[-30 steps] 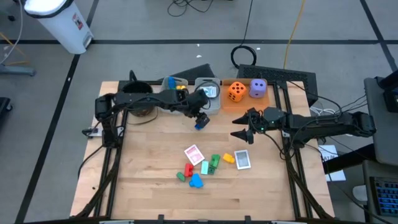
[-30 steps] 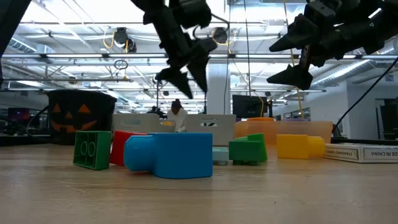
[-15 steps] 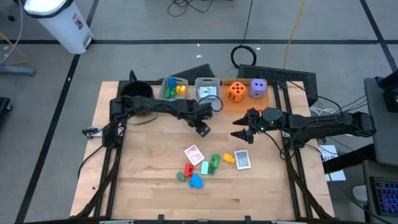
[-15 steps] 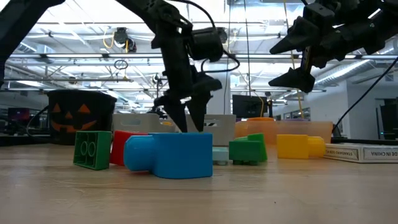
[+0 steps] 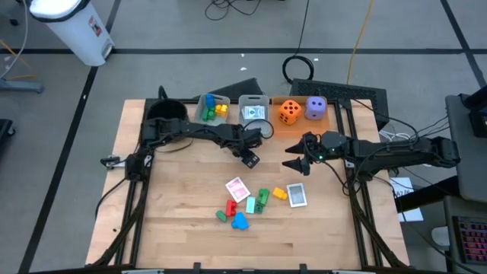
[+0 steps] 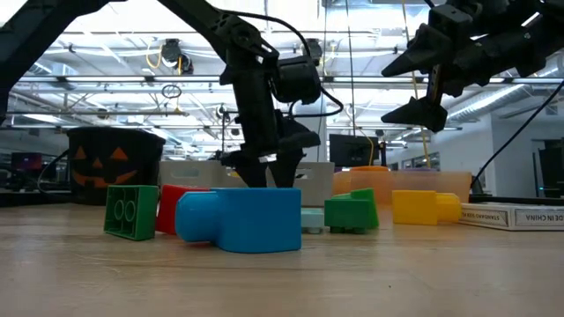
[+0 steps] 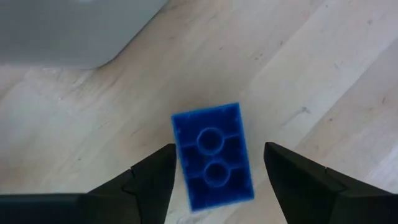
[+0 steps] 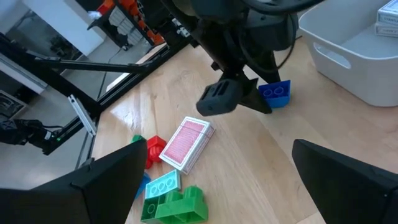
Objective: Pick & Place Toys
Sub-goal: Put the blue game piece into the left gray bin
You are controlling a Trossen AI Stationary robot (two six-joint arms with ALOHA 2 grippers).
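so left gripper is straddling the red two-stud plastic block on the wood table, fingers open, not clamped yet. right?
Not quite: the two-stud plastic block is blue, not red, as the left wrist view shows. The rest holds: the left gripper straddles it on the wood table, fingers open, not clamped.

Robotics lab; wooden bench (image 5: 190,228); ceiling trusses (image 6: 132,84); floor cables (image 5: 300,67); monitors (image 6: 348,150).

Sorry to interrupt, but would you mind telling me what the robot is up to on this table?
It is sorting toys. The left gripper hangs open over a dark blue block lying on the table beside the clear bins; the block sits between the fingers, not gripped. The right gripper waits open above the table. More blocks and cards lie loose mid-table, and two dice sit on the orange tray.
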